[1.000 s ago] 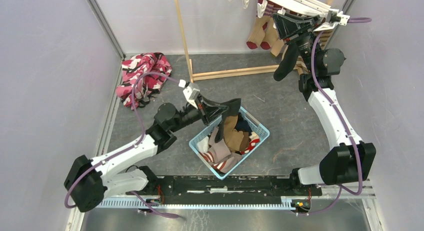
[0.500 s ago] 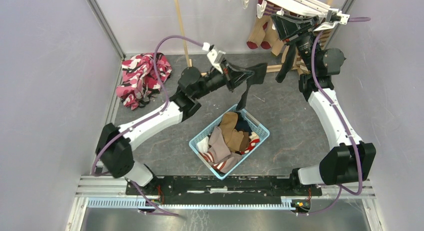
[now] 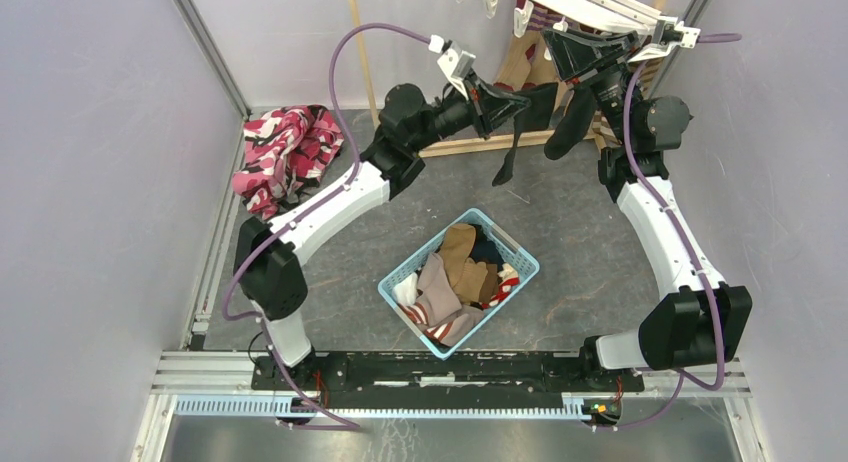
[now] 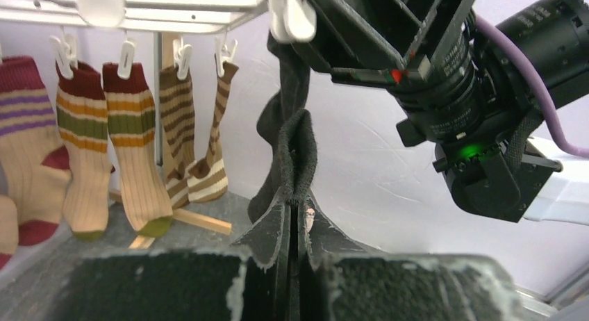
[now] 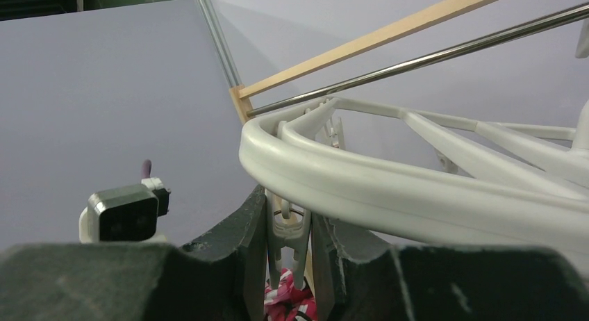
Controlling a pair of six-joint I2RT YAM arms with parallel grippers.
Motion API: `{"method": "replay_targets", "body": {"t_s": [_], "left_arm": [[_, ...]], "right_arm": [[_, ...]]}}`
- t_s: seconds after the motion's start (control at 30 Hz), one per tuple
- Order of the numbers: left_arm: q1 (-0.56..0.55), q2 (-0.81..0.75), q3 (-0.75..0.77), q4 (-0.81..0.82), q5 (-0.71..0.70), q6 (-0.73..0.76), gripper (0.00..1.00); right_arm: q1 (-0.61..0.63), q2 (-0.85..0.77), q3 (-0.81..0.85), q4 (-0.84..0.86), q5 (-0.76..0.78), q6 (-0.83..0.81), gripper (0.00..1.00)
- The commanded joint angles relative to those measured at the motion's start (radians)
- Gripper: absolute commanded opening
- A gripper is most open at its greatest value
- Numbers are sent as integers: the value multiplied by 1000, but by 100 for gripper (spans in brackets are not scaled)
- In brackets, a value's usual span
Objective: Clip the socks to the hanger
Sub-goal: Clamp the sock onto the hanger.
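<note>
My left gripper (image 3: 520,90) is shut on the top of a black sock (image 3: 510,147) that dangles below it, raised near the hanger (image 3: 590,0). In the left wrist view the sock's folded edge (image 4: 295,144) stands up from the shut fingers (image 4: 278,227). Another black sock (image 3: 572,132) hangs from a white clip (image 4: 292,15) just beyond. My right gripper (image 3: 553,44) sits under the hanger's rim (image 5: 417,189), its jaws pressed on both sides of a dangling white clip (image 5: 288,227). Striped socks (image 4: 83,126) hang clipped in a row.
A light blue basket (image 3: 512,244) holding several socks (image 3: 460,272) stands mid-floor. A pink, red and black cloth (image 3: 285,152) lies at the left wall. The wooden frame's base bar (image 3: 470,142) runs below the hanger. The right gripper's fingers are close to my left gripper.
My left arm has lifted the black sock out of the basket and swung it up and back to the hanger. The right gripper has stayed on the clip.
</note>
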Motion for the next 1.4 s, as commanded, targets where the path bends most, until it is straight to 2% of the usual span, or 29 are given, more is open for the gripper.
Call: {"method": "replay_targets", "body": {"t_s": [0.0,0.17,0.4,0.67,1.37], "left_arm": [[55,60,163,-48,185,-17,3],[96,162,320,-78,320,-62,2],[106,288,515,-91,421,-181,2],[111,326,550,14,464,-283,2],[122,384,662,9,405,-342,2]], "right_arm": [[-10,-16,31,27,-24,32,12],[-14,-16,31,29,-34,39,12],[-21,-16,43,30,-46,44,12],[-27,-12,43,29,-57,37,12],[-32,-8,33,41,-75,45,12]]}}
